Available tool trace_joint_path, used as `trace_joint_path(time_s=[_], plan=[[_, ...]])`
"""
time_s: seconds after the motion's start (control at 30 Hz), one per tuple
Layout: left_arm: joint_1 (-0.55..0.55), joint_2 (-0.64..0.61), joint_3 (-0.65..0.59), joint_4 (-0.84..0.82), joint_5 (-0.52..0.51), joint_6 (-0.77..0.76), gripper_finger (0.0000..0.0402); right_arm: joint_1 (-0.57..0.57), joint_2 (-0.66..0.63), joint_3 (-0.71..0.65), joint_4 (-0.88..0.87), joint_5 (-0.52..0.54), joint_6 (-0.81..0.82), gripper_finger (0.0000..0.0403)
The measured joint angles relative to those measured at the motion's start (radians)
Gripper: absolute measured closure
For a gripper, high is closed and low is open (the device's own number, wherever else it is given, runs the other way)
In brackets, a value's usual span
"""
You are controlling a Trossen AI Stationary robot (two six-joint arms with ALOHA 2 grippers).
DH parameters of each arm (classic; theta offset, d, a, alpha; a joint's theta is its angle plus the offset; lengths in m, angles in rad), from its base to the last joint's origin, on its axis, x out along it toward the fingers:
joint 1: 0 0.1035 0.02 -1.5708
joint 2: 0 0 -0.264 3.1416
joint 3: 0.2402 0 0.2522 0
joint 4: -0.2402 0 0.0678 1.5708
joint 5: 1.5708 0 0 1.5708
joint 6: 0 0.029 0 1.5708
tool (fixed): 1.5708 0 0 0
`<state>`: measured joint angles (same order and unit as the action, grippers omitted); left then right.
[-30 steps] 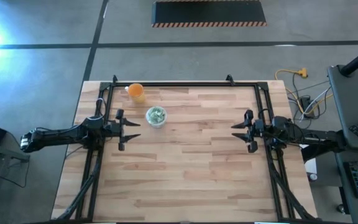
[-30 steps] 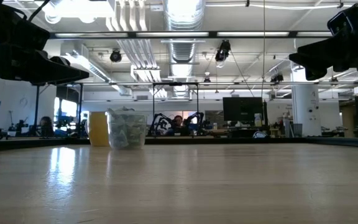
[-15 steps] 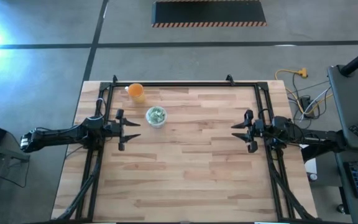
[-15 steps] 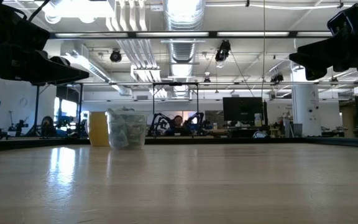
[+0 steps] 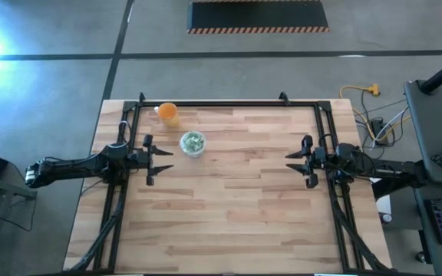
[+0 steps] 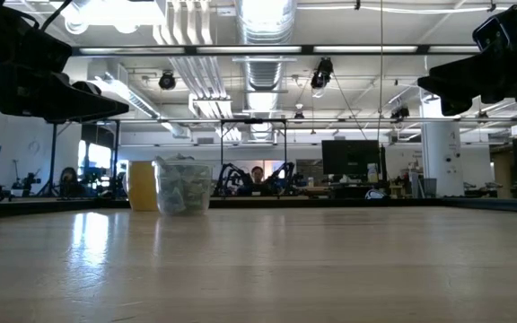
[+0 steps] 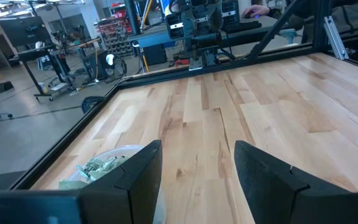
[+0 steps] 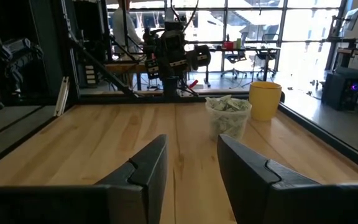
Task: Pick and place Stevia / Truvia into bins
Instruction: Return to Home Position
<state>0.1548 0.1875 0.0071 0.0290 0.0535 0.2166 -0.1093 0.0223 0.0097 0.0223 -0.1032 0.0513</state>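
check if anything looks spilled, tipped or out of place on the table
Nothing stands out. The clear cup stands upright with the sachets inside, the orange cup upright beside it, and no sachet shows loose on the table. The left gripper and right gripper hang open and empty at the sides.

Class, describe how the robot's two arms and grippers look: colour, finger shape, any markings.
Both arms are black and slender. The left gripper and right gripper each carry two matte black, broad, angular fingers. The left arm shows a pale patch near its outer end. No markings are legible.
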Motion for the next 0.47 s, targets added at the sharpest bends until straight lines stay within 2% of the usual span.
trace_joint_path(time_s=[0.47], plan=[[0.0, 0.0, 0.0, 0.0, 0.002, 0.0, 0.0217, 0.0, 0.0, 0.0, 0.0, 0.0, 0.0, 0.0274]])
